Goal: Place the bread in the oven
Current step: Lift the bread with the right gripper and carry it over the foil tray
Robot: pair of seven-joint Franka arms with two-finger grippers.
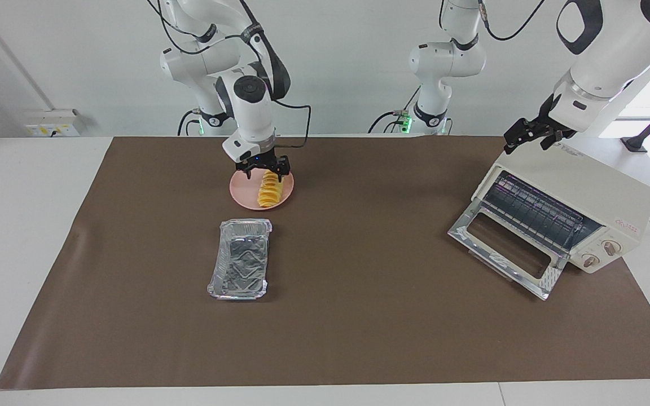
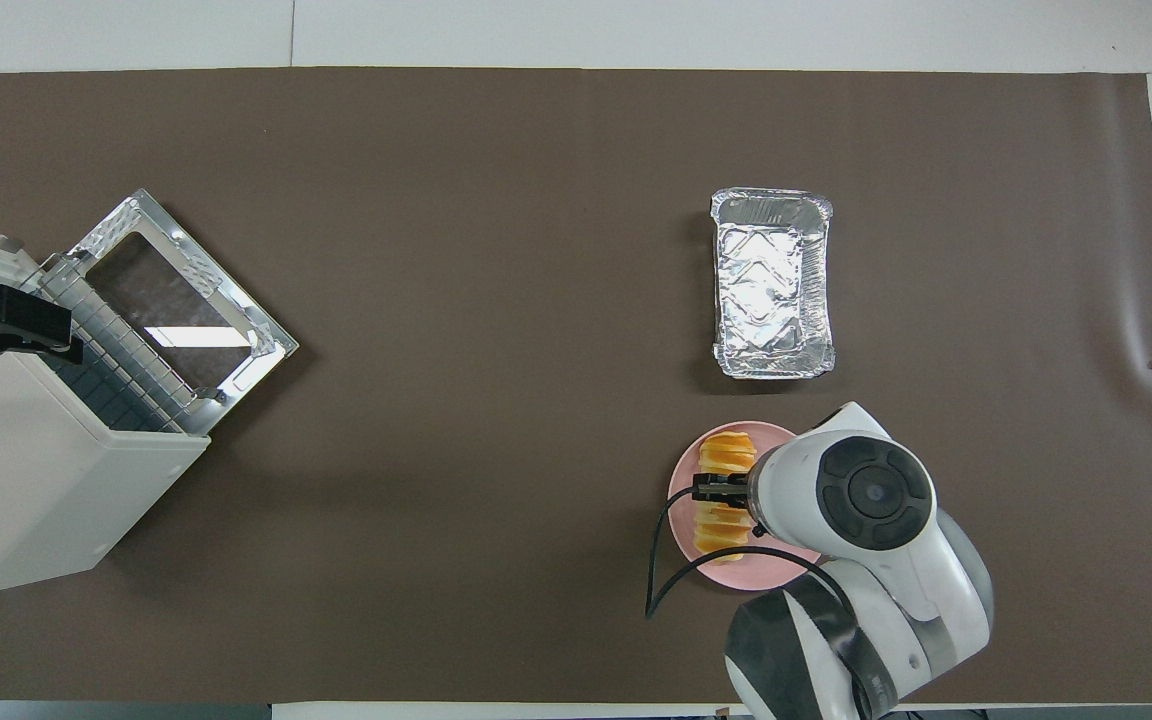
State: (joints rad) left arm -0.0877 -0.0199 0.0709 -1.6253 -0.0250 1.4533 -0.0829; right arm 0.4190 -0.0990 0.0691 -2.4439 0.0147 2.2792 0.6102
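Observation:
The bread (image 1: pixel 269 193) (image 2: pixel 726 452), a ridged row of yellow-orange slices, lies on a round pink plate (image 1: pixel 239 196) (image 2: pixel 771 433). My right gripper (image 1: pixel 266 171) (image 2: pixel 726 492) is low over the middle of the bread, open, with a finger on each side of the loaf. I cannot tell whether the fingers touch it. The cream-white oven (image 1: pixel 601 197) (image 2: pixel 26 480) stands at the left arm's end of the table with its glass door (image 1: pixel 505 254) dropped open. My left gripper (image 1: pixel 528 141) (image 2: pixel 36 330) waits open above the oven's top.
A crinkled silver foil tray (image 1: pixel 241 259) (image 2: pixel 772 285) lies just farther from the robots than the plate. A brown mat (image 1: pixel 359 316) covers the table. The right arm's cable (image 2: pixel 658 560) loops beside the plate.

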